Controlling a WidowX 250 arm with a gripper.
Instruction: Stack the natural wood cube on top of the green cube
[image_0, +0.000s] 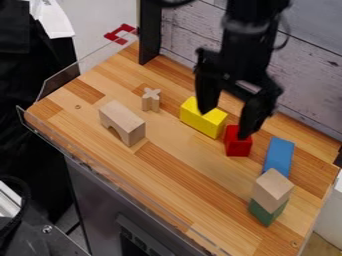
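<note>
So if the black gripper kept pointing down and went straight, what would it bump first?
Probably the yellow block or the red block. The gripper looks right above them, but I can't tell its height or which comes first.

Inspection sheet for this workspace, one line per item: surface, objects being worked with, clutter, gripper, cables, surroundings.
Surface: wooden tabletop, striped grain.
Objects nearest the gripper: yellow block and red block, side by side.
Clutter: arch block, cross-shaped piece, blue block; plain wooden block on green block.
Gripper: black gripper, fingers apart, over the yellow and red blocks; nothing seen held.
Cables: dark loop beside the arm, possibly a cable.
Surroundings: plank wall behind; red fixture near the far left corner.
</note>
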